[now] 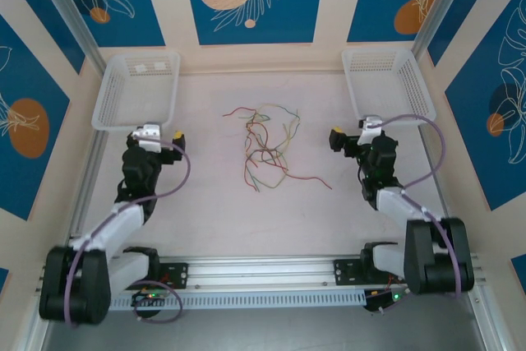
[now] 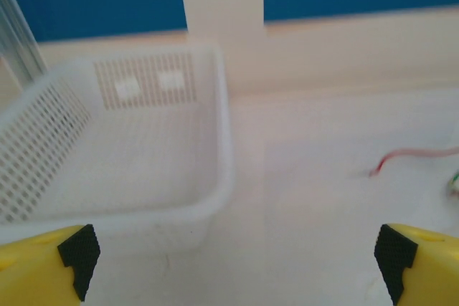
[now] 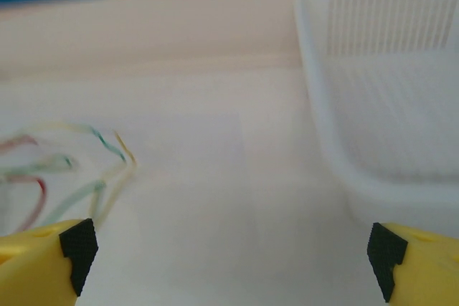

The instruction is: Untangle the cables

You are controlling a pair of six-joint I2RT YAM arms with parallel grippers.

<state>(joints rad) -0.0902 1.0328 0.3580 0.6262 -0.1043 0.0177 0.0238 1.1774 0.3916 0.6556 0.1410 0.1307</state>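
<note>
a white slotted basket [image 1: 136, 88] is set at the far left corner of the desk [image 1: 205, 203]; its pale floor is seen bare, and two small white patches are seen on its far wall. just in front of it the left end effector [image 2: 233, 266] is held released, with its yellow, black-tipped fingers [image 2: 75, 249] spread wide and nothing between them. in the left wrist view, the basket's near corner is seen ahead and to the left. the cables [image 1: 261, 154], thin red, green and yellow-green wires, are left lying in one loose tangle on the middle of the desk, between the two arms and well apart from both baskets; one red strand is trailed out toward the right. the right end effector [image 3: 233, 259] is likewise held released, with its jaws wide and nothing grasped, and the cable ends are seen blurred at the left of its wrist view. a second white slotted basket [image 1: 386, 84] is set at the far right corner, with its floor also seen bare.
</note>
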